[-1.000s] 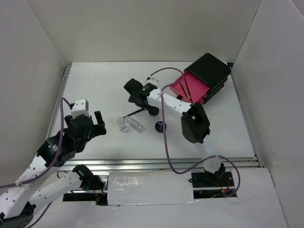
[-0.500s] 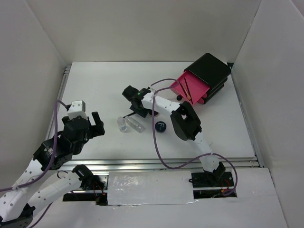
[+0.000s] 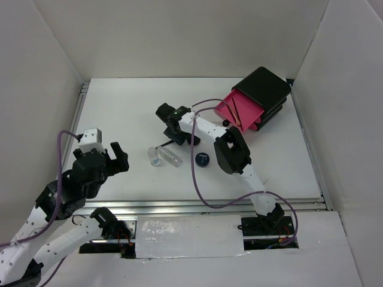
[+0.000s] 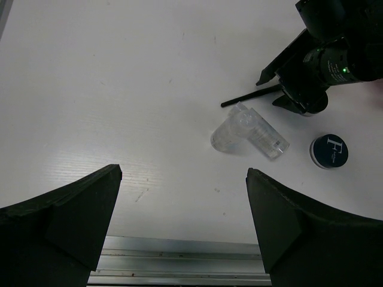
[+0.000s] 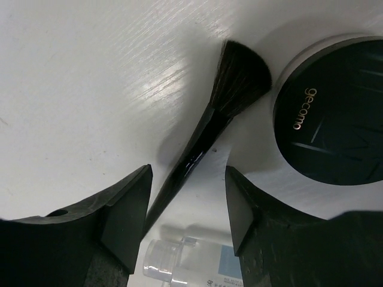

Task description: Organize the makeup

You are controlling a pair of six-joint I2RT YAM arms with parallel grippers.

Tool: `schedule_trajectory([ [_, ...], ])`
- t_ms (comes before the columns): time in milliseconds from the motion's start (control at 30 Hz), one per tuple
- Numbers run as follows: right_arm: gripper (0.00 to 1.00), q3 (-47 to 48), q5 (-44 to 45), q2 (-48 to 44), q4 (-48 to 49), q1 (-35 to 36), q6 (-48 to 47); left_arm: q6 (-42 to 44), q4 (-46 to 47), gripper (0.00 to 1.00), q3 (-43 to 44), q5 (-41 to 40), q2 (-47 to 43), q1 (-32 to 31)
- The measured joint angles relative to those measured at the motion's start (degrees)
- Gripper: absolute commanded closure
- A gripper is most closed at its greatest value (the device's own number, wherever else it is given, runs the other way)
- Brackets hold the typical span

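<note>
The right arm point(image 3: 236, 156) reaches forward, elbow bent, and its right gripper point(image 3: 173, 124) is lowered over the brush point(image 5: 203, 134), jaws spread to either side of the handle. The left gripper point(image 4: 182, 209) hangs wide open, well left of the brush.

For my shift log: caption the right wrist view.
Open right gripper straddling a black brush beside the black round compact.

robot lab test cell, plain white panel walls point(image 3: 179, 36), white table point(image 3: 119, 107), metal rail point(image 3: 197, 205) at its near edge
</note>
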Motion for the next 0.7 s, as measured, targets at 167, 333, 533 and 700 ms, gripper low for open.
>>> schedule_trajectory([
  [167, 0.59, 4.81, -2.78, 2.58, -3.28, -1.88, 0.87, 0.02, 0.02, 0.01, 0.00, 0.02, -1.03, -0.13],
  [333, 0.68, 6.56, -4.57, 3.69, -4.68, -2.89, 1.36, 0.20, 0.04, 0.01, 0.00, 0.24, -1.64, -0.15],
  [533, 0.63, 6.58, -5.68, 3.72, -4.50, -3.08, 1.36, 0.33, 0.20, 0.01, 0.00, 0.55, -2.97, -0.20],
  [700, 0.89, 6.56, -6.93, 3.74, -4.07, -3.13, 0.79, 0.48, 0.55, 0.01, 0.00, 1.20, -4.39, -0.22],
])
